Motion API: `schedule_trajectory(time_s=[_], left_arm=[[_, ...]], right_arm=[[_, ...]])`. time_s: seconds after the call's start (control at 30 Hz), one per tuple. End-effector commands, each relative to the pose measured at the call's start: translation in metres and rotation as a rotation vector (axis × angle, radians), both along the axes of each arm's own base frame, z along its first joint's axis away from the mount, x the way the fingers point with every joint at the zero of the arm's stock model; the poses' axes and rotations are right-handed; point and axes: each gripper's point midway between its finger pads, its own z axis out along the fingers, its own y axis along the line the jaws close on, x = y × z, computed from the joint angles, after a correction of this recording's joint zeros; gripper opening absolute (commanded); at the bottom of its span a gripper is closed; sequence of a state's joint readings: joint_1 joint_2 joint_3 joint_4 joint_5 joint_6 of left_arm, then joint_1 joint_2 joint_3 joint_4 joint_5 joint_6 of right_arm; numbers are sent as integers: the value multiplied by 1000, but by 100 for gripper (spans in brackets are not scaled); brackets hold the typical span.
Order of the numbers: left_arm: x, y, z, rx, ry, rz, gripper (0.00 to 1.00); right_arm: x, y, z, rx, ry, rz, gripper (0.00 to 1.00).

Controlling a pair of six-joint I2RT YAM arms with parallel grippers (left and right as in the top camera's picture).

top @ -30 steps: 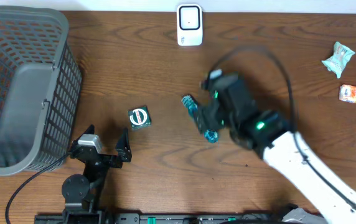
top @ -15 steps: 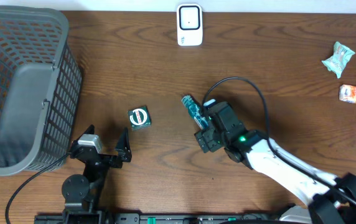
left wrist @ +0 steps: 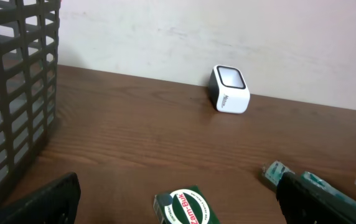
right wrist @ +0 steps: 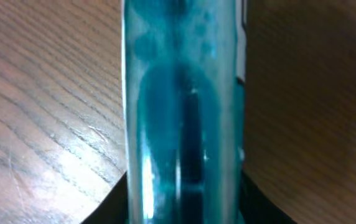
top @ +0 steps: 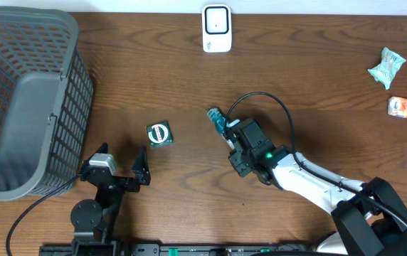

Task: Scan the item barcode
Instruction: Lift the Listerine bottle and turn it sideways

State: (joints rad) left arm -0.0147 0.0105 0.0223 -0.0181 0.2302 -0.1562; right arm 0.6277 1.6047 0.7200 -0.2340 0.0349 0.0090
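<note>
Teal tube (top: 217,119) gripped near tabletop centre, not yet scanned.
Right end effector (top: 229,135) clenched on it, apparently unlifted; left end effector (top: 122,162) released near front edge; presentation to scanner (top: 216,28) at back edge outstanding.

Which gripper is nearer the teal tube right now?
Right. The right gripper sits on the teal tube, clamped around it; the left gripper is open, well apart from it, beside the green box.
</note>
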Motion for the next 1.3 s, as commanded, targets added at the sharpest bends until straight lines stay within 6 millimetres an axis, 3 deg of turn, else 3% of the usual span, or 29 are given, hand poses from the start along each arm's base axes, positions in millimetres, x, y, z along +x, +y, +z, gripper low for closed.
schedule_trajectory(time_s=[0.0, 0.07, 0.27, 0.5, 0.8, 1.07, 1.27], left_arm=[[-1, -1, -15, 9, 40, -9, 98], [-1, -1, -15, 9, 40, -9, 98], [-1, -1, -15, 9, 40, -9, 98], [-1, -1, -15, 9, 40, -9, 98], [-1, -1, -15, 9, 40, -9, 98], [-1, -1, -15, 9, 40, -9, 97], [-1, -1, -15, 9, 40, -9, 98]], right_arm=[[-1, 3, -1, -7, -10, 33, 11], [-1, 3, -1, -11, -12, 41, 1], [-4, 20, 12, 90, 53, 80, 1], [-21, 35, 66, 295, 203, 210, 1], [-46, 50, 140, 573, 150, 465, 1], [-74, 57, 185, 723, 134, 570, 1], [-80, 55, 191, 730, 131, 577, 1]])
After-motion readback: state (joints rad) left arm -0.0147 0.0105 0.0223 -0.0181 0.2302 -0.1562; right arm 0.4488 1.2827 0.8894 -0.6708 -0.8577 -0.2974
